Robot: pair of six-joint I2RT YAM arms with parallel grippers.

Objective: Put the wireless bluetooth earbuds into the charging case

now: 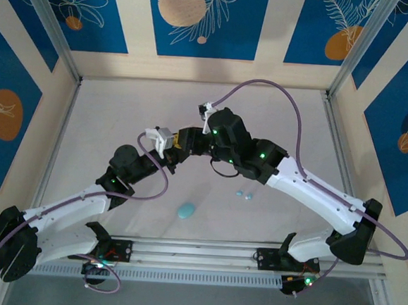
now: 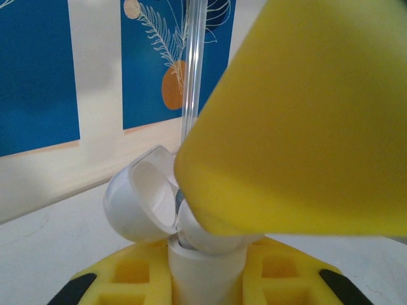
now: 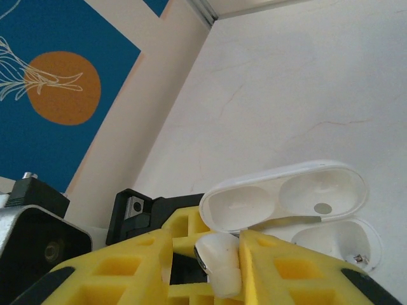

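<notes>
My L gripper (image 2: 206,279) is clamped tight on the white case (image 2: 138,203): both yellow fingers press vs the case body, which stands upright btwn them, w/ the lid flipped open & leaning toward 10 o'clock in the L wrist view. My R gripper (image 3: 208,244) is closed down to a narrow gap & pinches a white earbud (image 3: 219,267), w/ a yellow finger (image 3: 286,267) against each side of the bud as far as I can see. In the R wrist view the open case sits just past the bud at approx 2 o'clock, the lid w/ its two hollows up top & the body below it. The bud is near the case mouth, but whether it touches I can't tell. From the L wrist cam one of my R fingers (image 2: 305,127) shows as a big yellow block at 1 to 3 o'clock, just above the case opening. In the top view both grippers meet nose to nose over the middle of the table (image 1: 123,104). A cyan case (image 1: 186,210) lies on the table at 6 o'clock from that meeting point, well apart from it. Two cyan earbuds (image 1: 244,194) lie side by side at approx 4 o'clock from the grippers & 2 o'clock from the cyan case, near it but not touching
</notes>
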